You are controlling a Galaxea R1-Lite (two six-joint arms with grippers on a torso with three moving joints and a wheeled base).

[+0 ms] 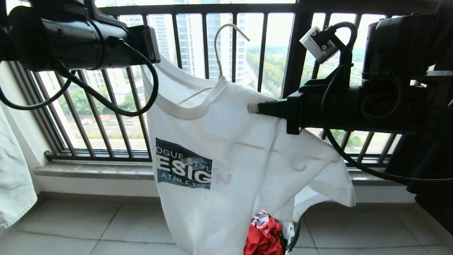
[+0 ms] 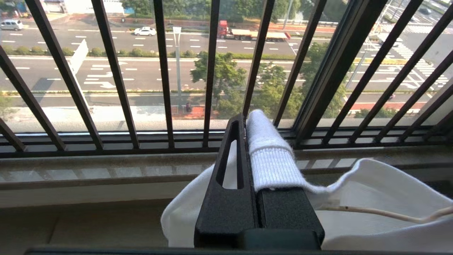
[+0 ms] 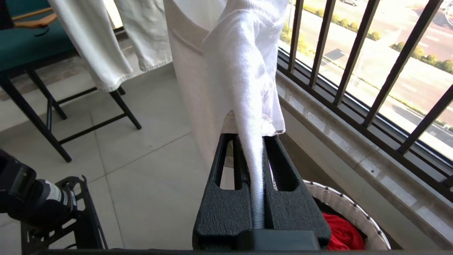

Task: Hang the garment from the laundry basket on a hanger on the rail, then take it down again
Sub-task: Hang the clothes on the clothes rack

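White cotton knit, one garment (image 1: 226,141): we hold it up in the air in front of the black railing (image 1: 205,42), over the laundry basket (image 3: 348,209), with one thin cream hanger (image 1: 221,46) already threaded through its neck, hook standing above the collar. The rail is not in view.

Left gripper (image 2: 247,141): fingers pressed together on the ribbed collar edge at one shoulder. Right gripper (image 1: 252,108): fingers pinching a bunched fold of the other shoulder.

Handling, as we judge it: light, limp cloth, no stiffness of its own; it sags between the two holds and will slide along the smooth wire if tilted. Best purchase looks to be the ribbed collar and shoulder seams, where the knit is thicker. The hanger wire looks springy, easily bent.

Count: one white shirt, one wire hanger, one basket, one red garment (image 1: 263,235) in the basket, pale cloth (image 1: 12,170) hanging at our left.
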